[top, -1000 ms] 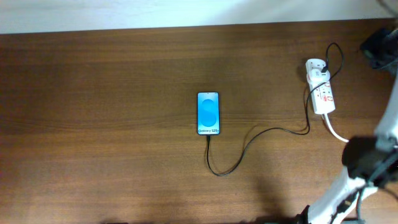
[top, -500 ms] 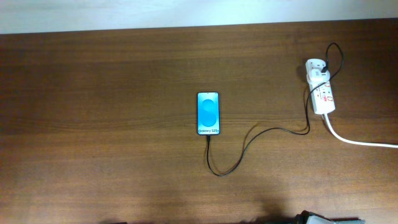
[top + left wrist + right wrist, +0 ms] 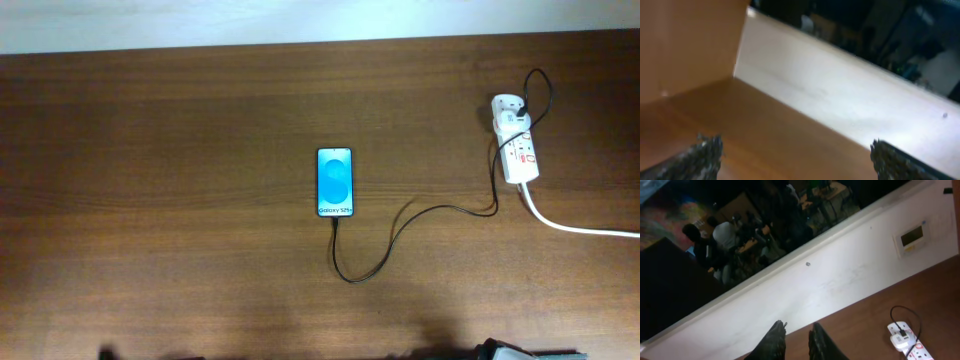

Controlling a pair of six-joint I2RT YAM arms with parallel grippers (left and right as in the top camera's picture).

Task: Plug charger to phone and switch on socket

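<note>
Overhead, the charger (image 3: 400, 225) runs from the phone (image 3: 335, 182) into the socket (image 3: 517, 140).

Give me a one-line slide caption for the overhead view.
Overhead: blue-screened phone at centre, thin black charger looping from its bottom edge to the white socket at right.

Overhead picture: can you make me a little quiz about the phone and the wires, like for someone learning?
1. True or false: the charger reaches the bottom edge of the phone.
2. In the overhead view, the socket lies toward which side of the picture? A left, B right, C bottom.
3. Fill in: the phone's screen is coloured ____.
Key: 1 true; 2 B; 3 blue.
</note>
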